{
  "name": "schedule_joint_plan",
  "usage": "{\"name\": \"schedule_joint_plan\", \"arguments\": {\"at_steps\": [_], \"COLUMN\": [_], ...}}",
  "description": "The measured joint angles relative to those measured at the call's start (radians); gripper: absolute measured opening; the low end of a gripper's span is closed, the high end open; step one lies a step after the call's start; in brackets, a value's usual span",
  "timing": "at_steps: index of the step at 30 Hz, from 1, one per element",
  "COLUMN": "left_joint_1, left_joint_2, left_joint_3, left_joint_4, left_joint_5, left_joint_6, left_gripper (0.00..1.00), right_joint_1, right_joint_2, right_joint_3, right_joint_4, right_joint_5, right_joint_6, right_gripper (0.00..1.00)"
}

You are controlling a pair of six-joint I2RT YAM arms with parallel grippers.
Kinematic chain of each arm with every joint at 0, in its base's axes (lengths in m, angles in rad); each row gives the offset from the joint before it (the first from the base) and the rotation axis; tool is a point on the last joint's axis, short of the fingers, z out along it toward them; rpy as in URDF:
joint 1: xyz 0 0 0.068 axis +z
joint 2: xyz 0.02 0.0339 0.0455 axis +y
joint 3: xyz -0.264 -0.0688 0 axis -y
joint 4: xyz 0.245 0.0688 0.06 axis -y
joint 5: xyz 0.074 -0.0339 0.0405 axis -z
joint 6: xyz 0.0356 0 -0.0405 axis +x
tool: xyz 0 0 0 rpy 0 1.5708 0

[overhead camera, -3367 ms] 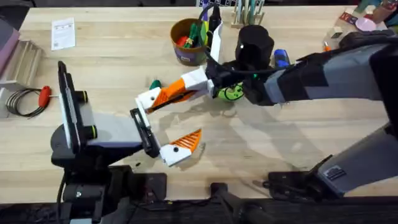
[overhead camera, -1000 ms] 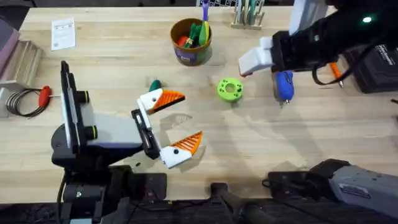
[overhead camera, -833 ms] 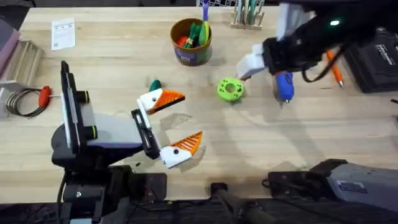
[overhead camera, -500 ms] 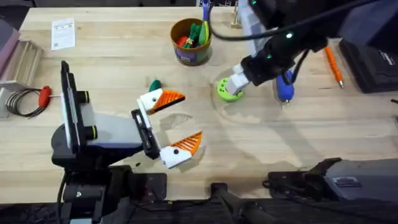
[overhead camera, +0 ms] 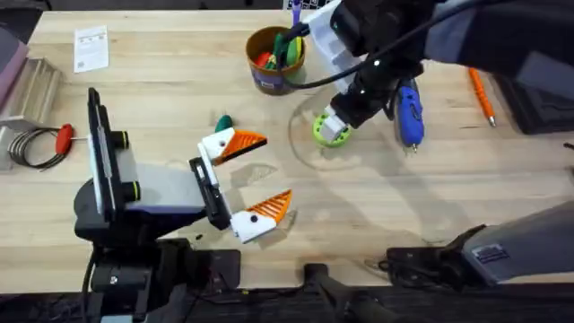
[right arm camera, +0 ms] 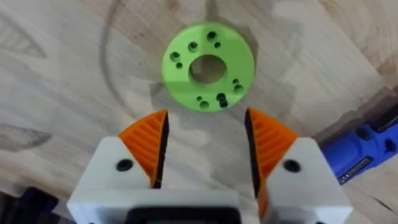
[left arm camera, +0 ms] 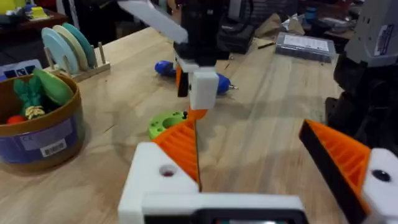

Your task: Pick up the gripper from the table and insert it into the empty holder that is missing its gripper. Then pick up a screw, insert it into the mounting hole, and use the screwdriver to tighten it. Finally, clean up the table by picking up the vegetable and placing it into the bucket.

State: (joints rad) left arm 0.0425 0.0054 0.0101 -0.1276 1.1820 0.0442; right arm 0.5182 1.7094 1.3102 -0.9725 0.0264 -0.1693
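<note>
While the right claw [right arm camera: 205, 146] hangs open just over the lime-green round plastic disc [right arm camera: 208, 66], the bright blue pen-shaped screwdriver [overhead camera: 409, 109] lies beside it, well short of the wooden desk's [overhead camera: 161, 81] far edge. Left claw [left arm camera: 267, 158] is open too.

The overhead camera hangs above the arm bases and looks down and forward over the whole table [overhead camera: 134, 99]. The left wrist camera sits low near the table and faces to the far right side, past its own fingers. The right wrist camera looks almost straight down from very near on the green disc [right arm camera: 208, 66]. All three views share this disc [overhead camera: 325, 133] [left arm camera: 166, 124] (and the blue screwdriver [overhead camera: 409, 108] [left arm camera: 219, 79] [right arm camera: 364, 152] beside it).
</note>
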Motion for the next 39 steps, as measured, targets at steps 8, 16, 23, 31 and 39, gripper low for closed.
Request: {"name": "schedule_joint_plan", "arguments": {"at_steps": [8,16,23,31,39], "left_joint_1": [0.000,0.000,0.000,0.000,0.000], "left_joint_2": [0.000,0.000,0.000,0.000,0.000], "left_joint_3": [0.000,0.000,0.000,0.000,0.000], "left_joint_4": [0.000,0.000,0.000,0.000,0.000], "left_joint_5": [0.000,0.000,0.000,0.000,0.000], "left_joint_6": [0.000,0.000,0.000,0.000,0.000], "left_gripper": [0.986,0.986,0.986,0.985,0.985], "right_joint_1": [0.000,0.000,-0.010,-0.015,-0.015], "right_joint_2": [0.029,0.029,0.029,0.029,0.030], "right_joint_3": [0.000,-0.028,-0.068,-0.084,-0.084], "right_joint_4": [0.039,0.074,0.109,0.124,0.124], "right_joint_5": [0.043,0.056,0.056,0.056,0.056], "right_joint_6": [-0.012,-0.011,-0.003,0.005,0.006], "right_gripper": [0.584,0.524,0.503,0.447,0.330]}}
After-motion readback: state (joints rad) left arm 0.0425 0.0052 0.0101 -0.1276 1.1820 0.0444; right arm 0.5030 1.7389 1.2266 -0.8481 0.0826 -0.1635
